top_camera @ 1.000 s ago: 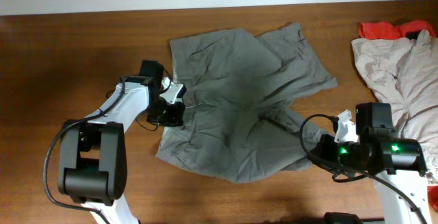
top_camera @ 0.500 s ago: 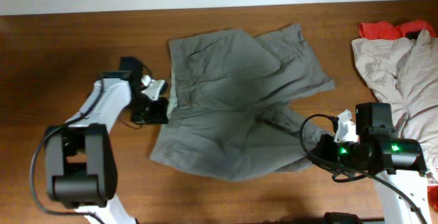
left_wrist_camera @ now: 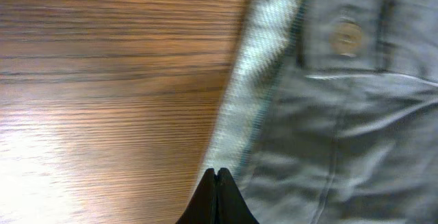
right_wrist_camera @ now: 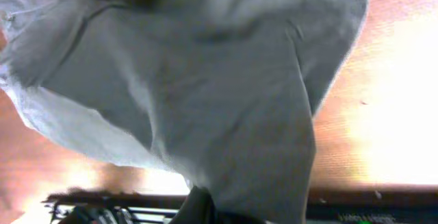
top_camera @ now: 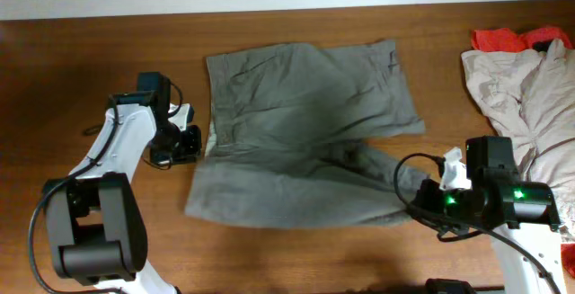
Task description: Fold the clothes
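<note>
The clothes (top_camera: 305,141): who has hold of them in this shot? (Editor)

Both arms. The left end effector (left_wrist_camera: 217,183) has its fingers pressed together on the pale edge of the waistband (left_wrist_camera: 263,80), with a button (left_wrist_camera: 347,38) showing nearby. The right end effector (right_wrist_camera: 197,207) is all but buried. Grey-olive fabric rises from its closed fingers and fills the wrist view, so I read it as clamped on a leg's hem. (Photographer)

And the shorts themselves? (Editor)

They are spread across the middle of the desk (top_camera: 90,60), waistband toward the left arm and both legs toward the right. The far leg lies flat. The near leg's outer corner is gathered up at the right arm, and creases run across the seat. A pale beige garment (top_camera: 521,87) and a red cloth (top_camera: 503,38) are heaped at the far right of the desk, apart from the shorts. (Photographer)

Which step is this? (Editor)

Spreading out, I judge: the arms hold opposite ends and draw the cloth flat. No fold is made yet. (Photographer)

Next move? (Editor)

Probably lay the near leg down smooth and let go. Then take fresh grips along one long edge, at the waistband corner and the hem corner, and carry that half over the other. The arms would need to lift and travel together, or the thin cotton will sag and bunch between them. (Photographer)
</note>
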`<state>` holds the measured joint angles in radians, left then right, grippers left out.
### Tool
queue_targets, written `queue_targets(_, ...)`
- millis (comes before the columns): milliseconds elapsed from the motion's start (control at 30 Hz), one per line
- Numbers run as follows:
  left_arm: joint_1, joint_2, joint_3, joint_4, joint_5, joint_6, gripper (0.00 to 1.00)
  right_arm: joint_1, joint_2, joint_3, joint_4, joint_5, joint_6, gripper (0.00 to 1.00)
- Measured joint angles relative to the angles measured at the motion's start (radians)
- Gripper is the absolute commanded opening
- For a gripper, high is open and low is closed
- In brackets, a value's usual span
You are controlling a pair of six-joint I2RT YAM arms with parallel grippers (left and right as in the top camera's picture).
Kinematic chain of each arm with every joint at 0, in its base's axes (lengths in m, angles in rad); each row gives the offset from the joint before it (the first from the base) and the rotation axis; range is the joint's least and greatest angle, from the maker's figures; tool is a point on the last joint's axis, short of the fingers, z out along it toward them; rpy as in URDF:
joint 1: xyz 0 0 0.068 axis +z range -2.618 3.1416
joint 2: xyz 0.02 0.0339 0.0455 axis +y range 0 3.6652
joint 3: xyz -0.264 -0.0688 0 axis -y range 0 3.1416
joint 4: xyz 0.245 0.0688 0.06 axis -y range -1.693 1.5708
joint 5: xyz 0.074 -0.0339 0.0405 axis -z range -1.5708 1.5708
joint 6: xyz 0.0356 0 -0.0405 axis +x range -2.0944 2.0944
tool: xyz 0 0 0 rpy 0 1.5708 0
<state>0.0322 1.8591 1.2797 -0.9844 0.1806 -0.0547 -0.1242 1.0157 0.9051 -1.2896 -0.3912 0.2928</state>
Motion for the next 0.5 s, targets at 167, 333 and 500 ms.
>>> queue_targets(167, 0.001, 0.0, 0.0, 0.005, -0.049, -0.017, 0.01, 0.0, 0.0, 0.0, -0.069, 0.067, 0.031, 0.13)
queue_targets(333, 0.001, 0.0, 0.0, 0.005, -0.082, -0.022, 0.01, 0.0, 0.003, 0.0, -0.127, 0.092, 0.068, 0.28)
queue_targets(500, 0.001, 0.0, 0.0, 0.005, -0.087, -0.025, 0.11, 0.0, 0.018, 0.0, -0.144, 0.1, 0.076, 0.27)
